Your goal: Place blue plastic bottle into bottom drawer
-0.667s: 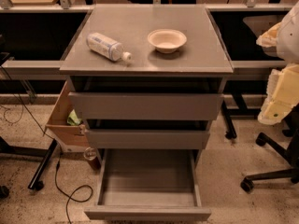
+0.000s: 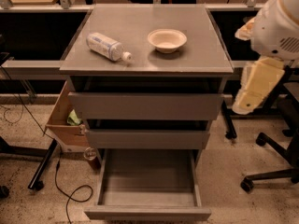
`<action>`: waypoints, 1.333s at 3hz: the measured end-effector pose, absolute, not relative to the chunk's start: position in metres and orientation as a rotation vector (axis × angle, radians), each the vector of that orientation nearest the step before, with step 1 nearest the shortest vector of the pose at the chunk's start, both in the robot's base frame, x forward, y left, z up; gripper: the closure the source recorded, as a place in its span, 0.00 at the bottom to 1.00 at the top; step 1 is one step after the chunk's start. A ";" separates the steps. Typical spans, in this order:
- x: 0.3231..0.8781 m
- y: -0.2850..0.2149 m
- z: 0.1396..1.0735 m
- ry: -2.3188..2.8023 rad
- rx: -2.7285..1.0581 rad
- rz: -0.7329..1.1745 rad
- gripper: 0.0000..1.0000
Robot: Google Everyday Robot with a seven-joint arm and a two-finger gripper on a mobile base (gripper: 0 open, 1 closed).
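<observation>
Approach is beginning: the cream gripper (image 2: 253, 87), fully open, is hovering at three o'clock; next, reaching the clear blue-labelled plastic bottle (image 2: 106, 46) at ten.

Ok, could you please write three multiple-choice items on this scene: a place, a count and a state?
1. Where is the blue plastic bottle? A on the cabinet top, left of the bowl; B on the floor; C on a chair.
2. How many drawers? A two; B three; C five.
3. The bottom drawer is: A shut; B pulled out, empty; C removed.
1A, it lies beside the bowl; 2B, three fronts are stacked; 3B, its grey floor shows bare. The gripper hangs right of the cabinet, apart from the bottle.
</observation>
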State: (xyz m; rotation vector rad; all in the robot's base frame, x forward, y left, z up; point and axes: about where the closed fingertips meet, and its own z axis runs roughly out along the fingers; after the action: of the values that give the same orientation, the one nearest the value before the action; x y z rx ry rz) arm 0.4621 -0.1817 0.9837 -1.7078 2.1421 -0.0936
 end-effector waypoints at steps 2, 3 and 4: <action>0.530 -0.075 0.946 2.076 -1.571 0.056 0.00; 0.545 -0.068 0.958 2.079 -1.434 0.067 0.00; 0.546 -0.067 0.957 2.080 -1.429 0.068 0.00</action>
State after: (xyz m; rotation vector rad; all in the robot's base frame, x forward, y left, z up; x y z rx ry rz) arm 0.5456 -0.0673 0.9575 -1.4291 2.0804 0.0680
